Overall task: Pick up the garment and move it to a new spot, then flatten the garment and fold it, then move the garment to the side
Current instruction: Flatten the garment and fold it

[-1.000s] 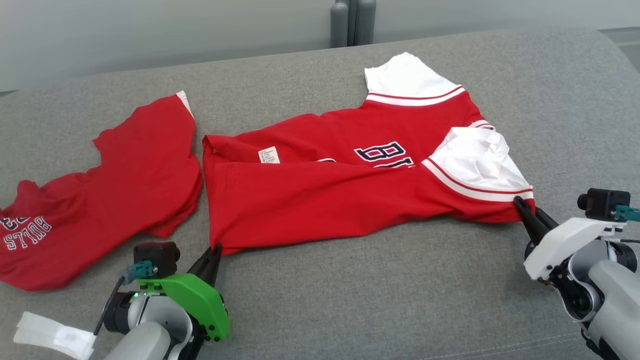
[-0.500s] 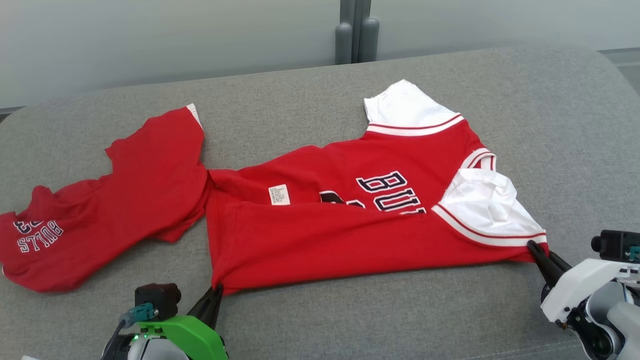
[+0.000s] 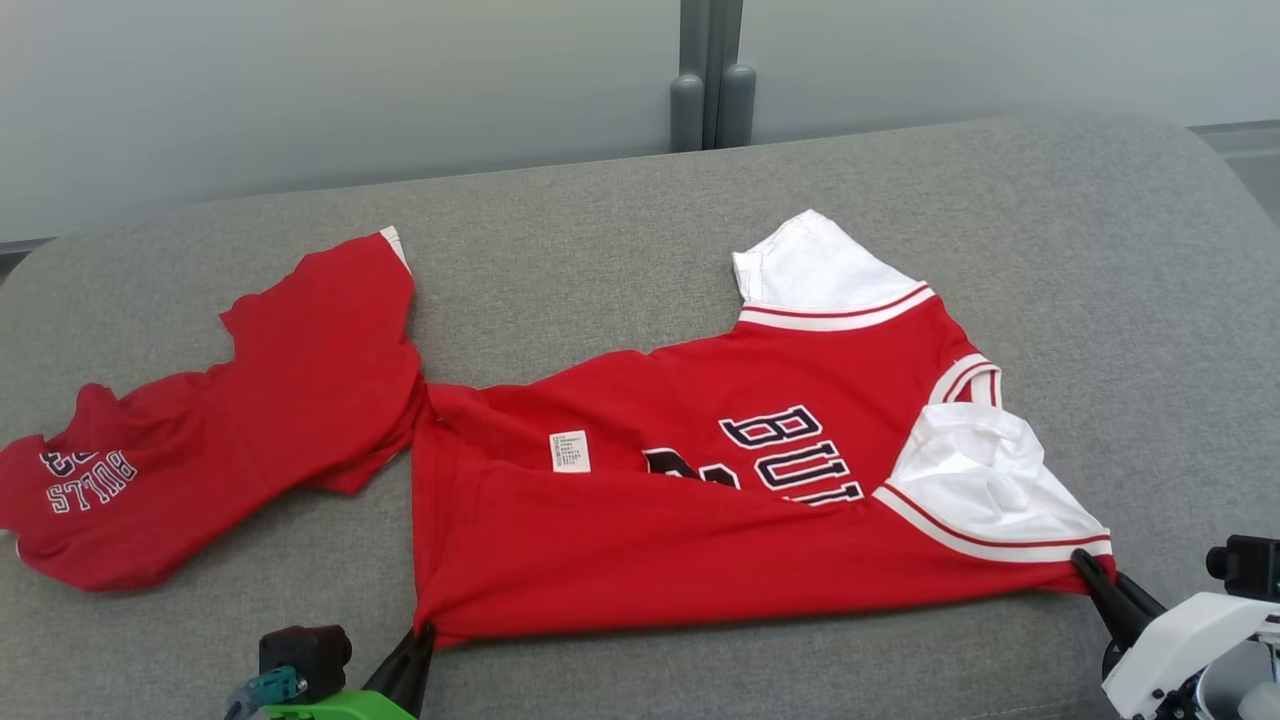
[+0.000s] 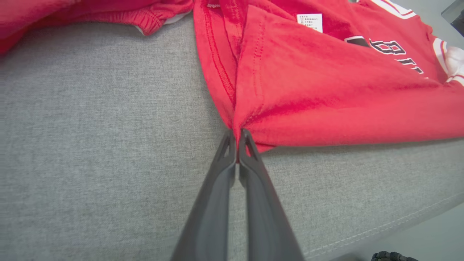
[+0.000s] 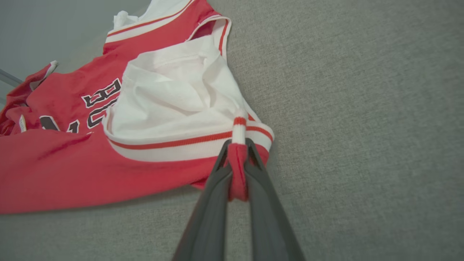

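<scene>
Red Bulls jersey [image 3: 650,540] with white sleeves lies spread over the middle and right of the grey cushion [image 3: 1100,280], close to its near edge, with the near half folded up over part of the lettering (white care label [image 3: 568,451] showing). Left gripper [image 3: 423,634] is pinched tight on the jersey's near-left hem corner. Right gripper [image 3: 1087,562] is clamped on the near-right corner by the striped sleeve band, red fabric bunched between its fingers. Second red Bulls garment [image 3: 230,430] lies at the cushion's left side, meeting the jersey's far-left corner.
</scene>
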`<state>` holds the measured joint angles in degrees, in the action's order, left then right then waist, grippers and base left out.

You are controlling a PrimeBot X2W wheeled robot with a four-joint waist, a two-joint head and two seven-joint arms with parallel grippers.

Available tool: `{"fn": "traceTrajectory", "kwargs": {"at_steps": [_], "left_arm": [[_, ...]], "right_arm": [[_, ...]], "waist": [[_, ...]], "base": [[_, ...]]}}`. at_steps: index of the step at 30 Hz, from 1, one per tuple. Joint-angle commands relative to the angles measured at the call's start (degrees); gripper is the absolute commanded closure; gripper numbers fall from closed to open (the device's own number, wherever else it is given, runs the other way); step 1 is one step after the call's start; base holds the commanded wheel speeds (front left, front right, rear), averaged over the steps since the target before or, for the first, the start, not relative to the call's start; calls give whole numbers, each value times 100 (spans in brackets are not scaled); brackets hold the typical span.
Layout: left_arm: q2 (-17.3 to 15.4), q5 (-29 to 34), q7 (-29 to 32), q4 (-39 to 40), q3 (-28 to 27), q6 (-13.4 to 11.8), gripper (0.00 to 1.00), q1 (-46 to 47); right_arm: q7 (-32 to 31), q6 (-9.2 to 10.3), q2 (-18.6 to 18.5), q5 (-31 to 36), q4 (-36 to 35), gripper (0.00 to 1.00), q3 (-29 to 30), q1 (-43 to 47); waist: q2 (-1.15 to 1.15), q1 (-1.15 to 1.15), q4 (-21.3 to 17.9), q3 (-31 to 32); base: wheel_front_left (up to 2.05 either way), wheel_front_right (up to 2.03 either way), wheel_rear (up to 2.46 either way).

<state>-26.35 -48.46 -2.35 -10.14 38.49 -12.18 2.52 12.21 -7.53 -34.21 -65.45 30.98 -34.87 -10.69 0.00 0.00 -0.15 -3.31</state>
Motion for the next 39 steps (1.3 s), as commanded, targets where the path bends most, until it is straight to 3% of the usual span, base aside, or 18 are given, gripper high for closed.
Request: {"fn": "traceTrajectory", "kwargs": {"at_steps": [1, 14, 15, 17, 19, 20, 21, 22, 39], "left_arm": [[-69, -38, 10, 10, -22, -51, 100, -77], [-73, -57, 98, 56, 18, -89, 100, -11], [-70, -64, 111, 60, 21, -90, 100, -13], [-71, -81, 171, 43, 40, -90, 100, -28], [-72, -91, 186, 31, 49, -89, 100, -37], [-72, -105, 211, 20, 51, -90, 73, -40], [-69, -119, 205, 16, 48, -93, 21, -39], [-63, -118, 198, 11, 43, -97, 0, -39], [-76, -115, 157, 169, 24, -205, 0, -42]], "right_arm": [[29, 8, -30, 40, -32, 100, 72, 103], [-203, 7, 192, 407, -347, 100, 611, 366], [-193, 7, 210, 438, -396, 70, 659, 370], [-236, 7, 254, 436, -484, 0, 753, 396], [-265, 7, 263, 451, -515, 0, 783, 428], [-306, 7, 275, 468, -548, 0, 817, 454], [-332, 7, 294, 484, -582, 0, 855, 476], [-362, 7, 311, 496, -607, 0, 890, 489], [-737, 6, 559, 1029, -1001, 0, 1576, 716]], "waist": [[0, 0, 6, -9], [0, 0, -16, -98], [0, 0, -18, -99], [0, 0, -21, -100], [0, 0, -22, -99], [0, 0, -23, -98], [0, 0, -24, -95], [0, 0, -25, -90], [0, 0, -37, -19]], "base": [[0, 0, 0], [0, 0, 0], [0, 0, 0], [0, 0, 0], [0, 0, 0], [0, 0, 0], [0, 0, 0], [0, 0, 0], [0, 0, 0]]}}
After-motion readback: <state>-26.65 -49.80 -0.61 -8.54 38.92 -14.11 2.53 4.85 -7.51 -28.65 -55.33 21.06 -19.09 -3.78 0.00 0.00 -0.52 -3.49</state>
